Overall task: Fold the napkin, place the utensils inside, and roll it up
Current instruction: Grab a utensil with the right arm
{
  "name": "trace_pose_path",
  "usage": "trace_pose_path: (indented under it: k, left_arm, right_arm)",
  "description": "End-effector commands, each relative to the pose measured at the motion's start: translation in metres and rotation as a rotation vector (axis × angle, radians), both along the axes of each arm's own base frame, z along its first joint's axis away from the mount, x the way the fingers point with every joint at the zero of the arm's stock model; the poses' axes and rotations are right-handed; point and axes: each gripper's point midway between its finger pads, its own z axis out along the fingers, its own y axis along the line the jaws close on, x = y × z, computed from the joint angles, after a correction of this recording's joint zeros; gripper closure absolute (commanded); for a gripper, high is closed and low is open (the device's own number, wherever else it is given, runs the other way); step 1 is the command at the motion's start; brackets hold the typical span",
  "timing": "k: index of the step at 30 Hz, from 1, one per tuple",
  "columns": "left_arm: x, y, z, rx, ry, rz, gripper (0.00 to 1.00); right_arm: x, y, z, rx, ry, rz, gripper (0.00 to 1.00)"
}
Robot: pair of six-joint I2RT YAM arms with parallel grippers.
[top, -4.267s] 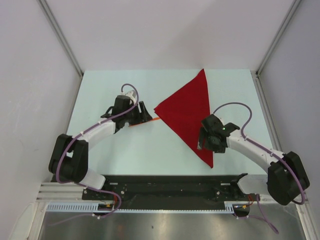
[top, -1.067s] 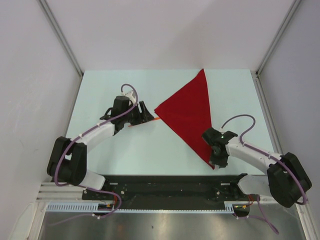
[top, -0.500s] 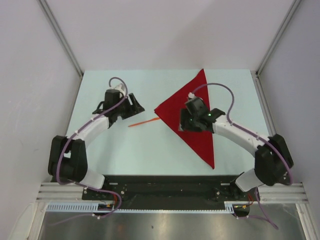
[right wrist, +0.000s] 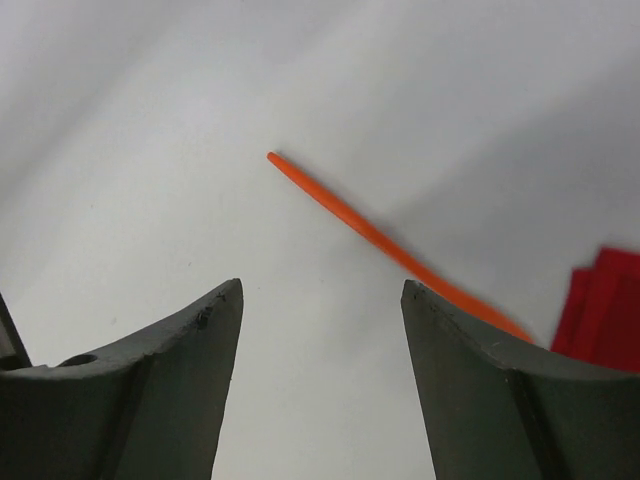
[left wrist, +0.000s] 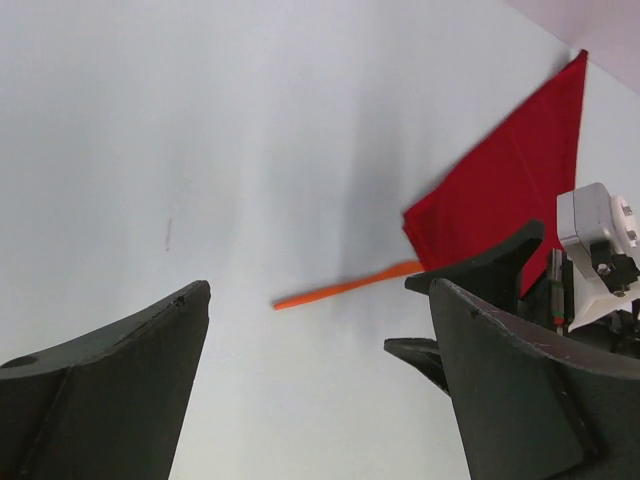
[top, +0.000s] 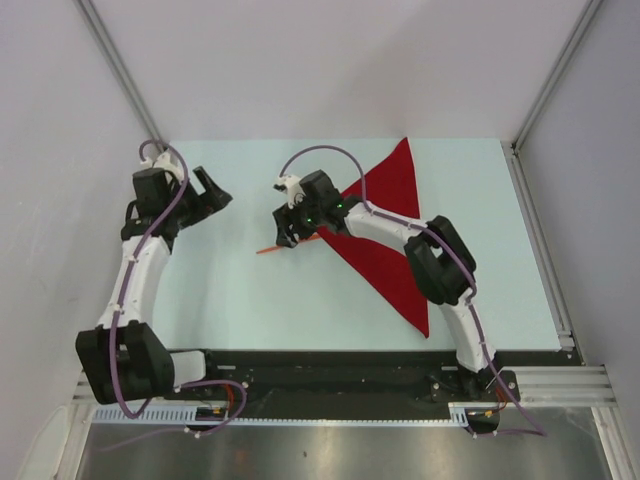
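I think the fold is done, because the napkin (top: 385,235) lies flat as a big red triangle on the right half of the table (top: 250,310). Its long point reaches to the near edge. So now I am on the step of putting the utensils (top: 268,250) inside. That is one thin orange stick, and it lies flat on the table just left of the cloth. Its right end reaches the cloth's left corner, but I cannot tell if it slips under. My right pincer (top: 288,232) hangs over the stick with its jaws apart and nothing in them. My left pincer (top: 213,192) is far off to the left, spread wide and empty too. Next, I think my right pincer must go straight down with one jaw on each side of the stick. Then it must pinch gently and lift the stick onto the red cloth. The stick looks hard, smooth and very skinny. It could slide on the pale, smooth table. The cloth looks soft, with layers at its corner.
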Motion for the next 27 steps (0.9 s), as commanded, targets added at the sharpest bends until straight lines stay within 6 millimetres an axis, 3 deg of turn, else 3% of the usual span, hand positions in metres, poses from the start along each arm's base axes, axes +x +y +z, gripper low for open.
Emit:
trace_pose_path:
  k: [1, 6, 17, 27]
  left_arm:
    - [-0.015, 0.007, -0.007, 0.012, 0.008, -0.024, 0.04]
    - [-0.016, 0.004, -0.014, -0.039, 0.008, -0.041, 0.04]
    - [-0.021, 0.007, -0.013, -0.08, -0.014, -0.039, 0.04]
    - [-0.023, 0.004, -0.008, -0.096, -0.029, -0.052, 0.04]
  right_arm:
    - [-0.001, 0.038, 0.011, 0.088, -0.099, 0.214, 0.3]
    - [-0.002, 0.048, -0.022, 0.038, -0.092, 0.266, 0.29]
    - [0.006, 0.049, -0.047, -0.009, -0.062, 0.258, 0.29]
    - [-0.025, 0.027, -0.076, -0.107, 0.064, 0.241, 0.31]
